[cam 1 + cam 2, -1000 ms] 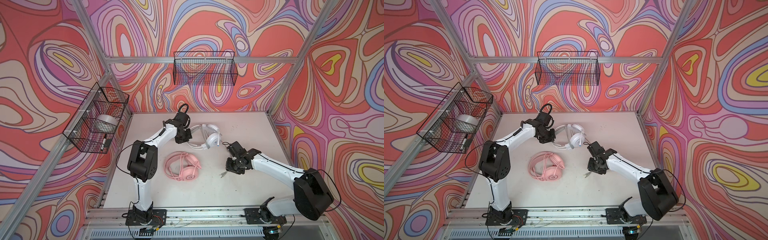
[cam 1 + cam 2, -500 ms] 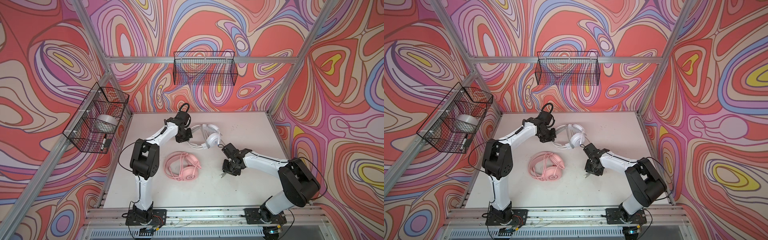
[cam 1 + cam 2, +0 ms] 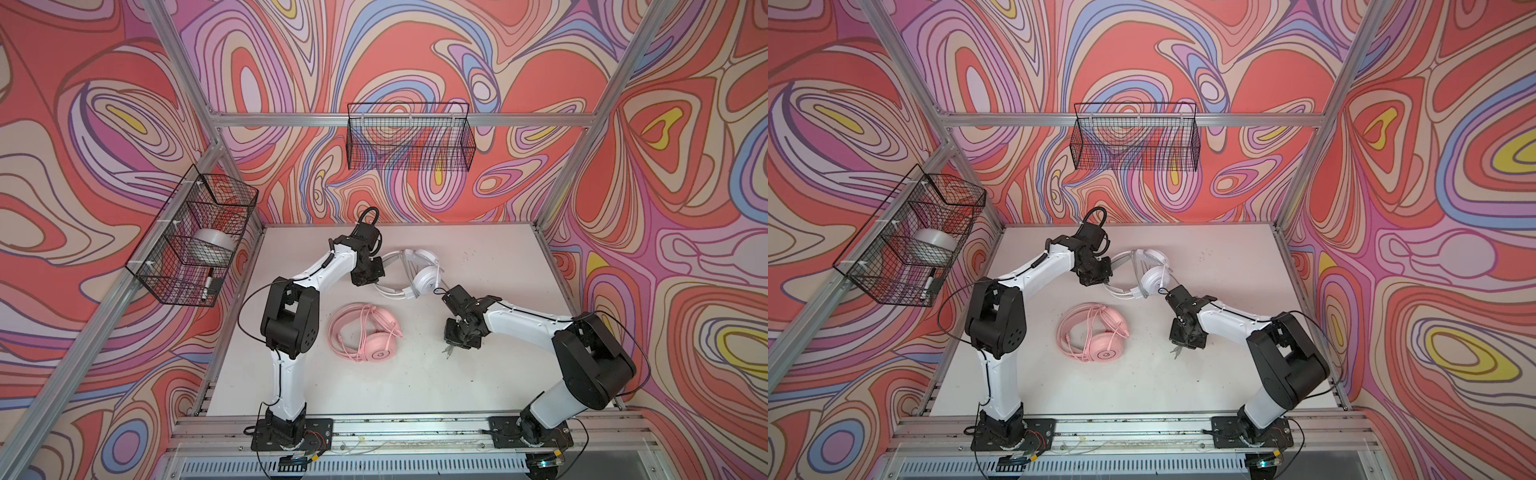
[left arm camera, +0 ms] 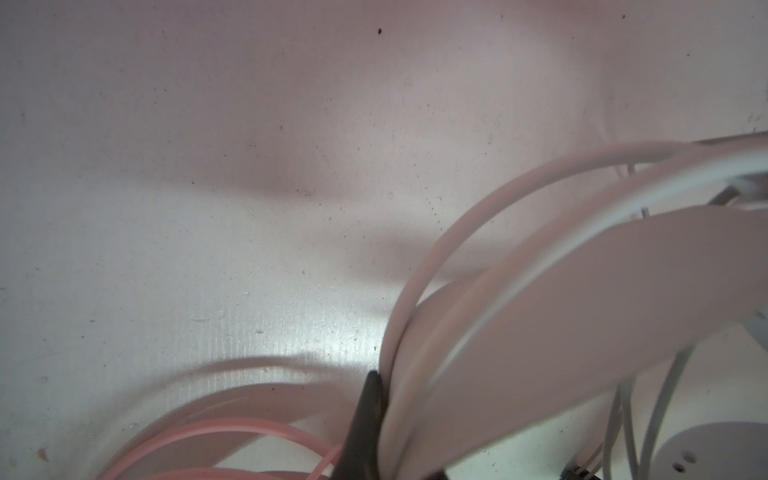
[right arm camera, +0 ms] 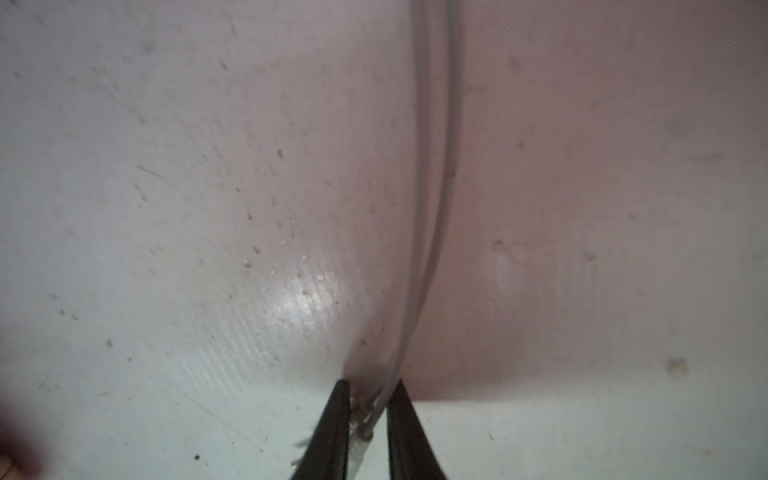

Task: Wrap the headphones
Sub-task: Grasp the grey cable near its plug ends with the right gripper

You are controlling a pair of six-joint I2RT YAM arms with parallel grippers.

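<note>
The white headphones (image 3: 424, 280) (image 3: 1152, 280) lie at the back middle of the table. My left gripper (image 3: 368, 278) (image 3: 1096, 276) is shut on their headband (image 4: 582, 291), with one black finger (image 4: 365, 415) pressed against it. Their grey cable (image 5: 436, 208) runs down to my right gripper (image 3: 451, 349) (image 3: 1177, 351) (image 5: 370, 386), which is closing on the cable's end just above the table, the plug between its fingers. The pink headphones (image 3: 365, 332) (image 3: 1096, 336) lie between the arms, their pink cable (image 4: 232, 428) looped over them.
A wire basket (image 3: 191, 249) on the left wall holds a tape roll (image 3: 214, 245) and a marker. Another wire basket (image 3: 409, 141) hangs on the back wall. The white table (image 3: 415, 395) ends at a metal rail along the front.
The right gripper's jaws have narrowed onto the grey cable's end, and the right arm's elbow has swung inward. The left arm and both headphones have stayed put.
</note>
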